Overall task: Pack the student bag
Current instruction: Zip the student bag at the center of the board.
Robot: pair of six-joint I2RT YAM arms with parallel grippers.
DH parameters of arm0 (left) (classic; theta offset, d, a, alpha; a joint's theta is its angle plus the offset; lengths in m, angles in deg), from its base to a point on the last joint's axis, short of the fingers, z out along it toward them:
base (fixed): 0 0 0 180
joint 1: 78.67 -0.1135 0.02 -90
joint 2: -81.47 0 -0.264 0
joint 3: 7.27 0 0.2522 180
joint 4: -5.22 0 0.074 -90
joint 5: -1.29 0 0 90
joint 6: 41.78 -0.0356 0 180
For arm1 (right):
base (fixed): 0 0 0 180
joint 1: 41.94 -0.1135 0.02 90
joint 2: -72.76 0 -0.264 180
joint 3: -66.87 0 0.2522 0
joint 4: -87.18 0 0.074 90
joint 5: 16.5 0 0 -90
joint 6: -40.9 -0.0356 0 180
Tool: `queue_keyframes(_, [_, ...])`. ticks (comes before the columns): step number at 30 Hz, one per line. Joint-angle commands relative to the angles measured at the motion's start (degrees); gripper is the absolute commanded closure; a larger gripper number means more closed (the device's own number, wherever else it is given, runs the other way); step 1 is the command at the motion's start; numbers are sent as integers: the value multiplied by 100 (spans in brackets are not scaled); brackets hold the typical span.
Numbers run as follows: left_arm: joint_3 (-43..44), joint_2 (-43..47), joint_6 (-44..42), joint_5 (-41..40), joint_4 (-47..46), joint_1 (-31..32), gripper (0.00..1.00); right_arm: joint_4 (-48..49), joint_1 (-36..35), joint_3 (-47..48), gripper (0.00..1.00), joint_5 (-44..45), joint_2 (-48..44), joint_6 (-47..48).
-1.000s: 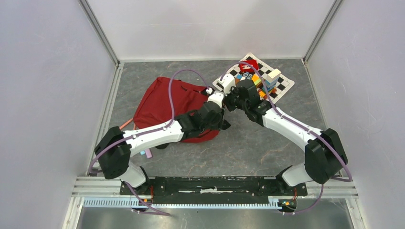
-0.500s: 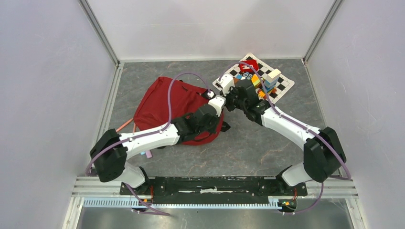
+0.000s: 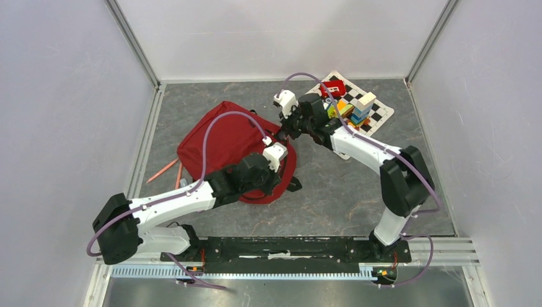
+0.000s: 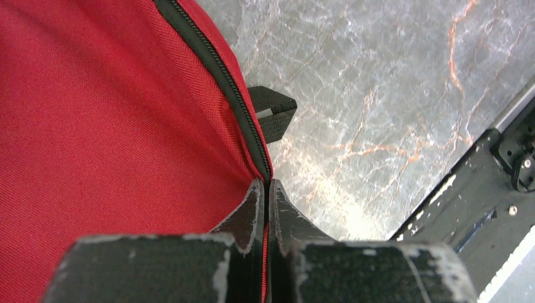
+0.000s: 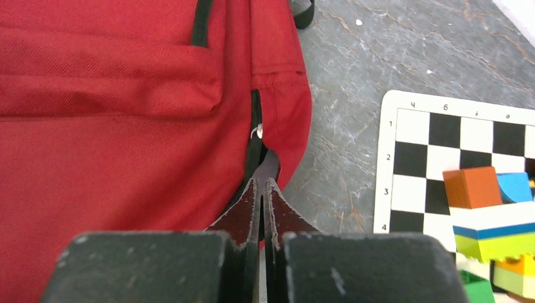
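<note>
The student bag (image 3: 217,144) is a dark-red backpack lying flat left of centre on the grey floor. My left gripper (image 3: 280,146) is at its right rim. In the left wrist view the left gripper (image 4: 265,183) is shut on the student bag (image 4: 94,126), pinching the red edge where the black zipper (image 4: 221,76) ends. My right gripper (image 3: 284,128) meets the same rim from the far side. In the right wrist view the right gripper (image 5: 261,182) is shut on the student bag (image 5: 113,145) at its zipper edge, where a small slit shows grey lining (image 5: 271,165).
A checkered mat (image 3: 381,114) at the back right carries several coloured toy blocks (image 3: 355,109) and a small red block (image 3: 333,87). Orange pencils (image 3: 163,170) lie left of the bag. A black strap end (image 4: 272,112) pokes out on the floor. White walls enclose three sides.
My left gripper has closed on the bag's rim. Both arms have swung to the left, but the bag lies in about the same place.
</note>
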Motion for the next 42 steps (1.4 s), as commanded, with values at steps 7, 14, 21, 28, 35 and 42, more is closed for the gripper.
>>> queue_keyframes(7, [-539,1068,51,753,1295,82,98,531,103,1268,100,-58,957,277])
queue_keyframes(14, [130,983,791,-207,1317,41,60,471,88,948,100,-147,566,243])
queue_keyframes(21, [713,-18,1376,-614,643,-88,33,472,87,375,100,-202,29,197])
queue_keyframes(28, [1397,-1026,1662,-1362,458,-346,23,470,87,168,100,-223,-193,121])
queue_keyframes(35, [1788,-1684,1544,-1765,174,-358,38,324,86,154,100,-271,-274,83])
queue_keyframes(42, [1998,-1982,1088,-1755,45,-349,85,323,87,134,100,-256,-297,68])
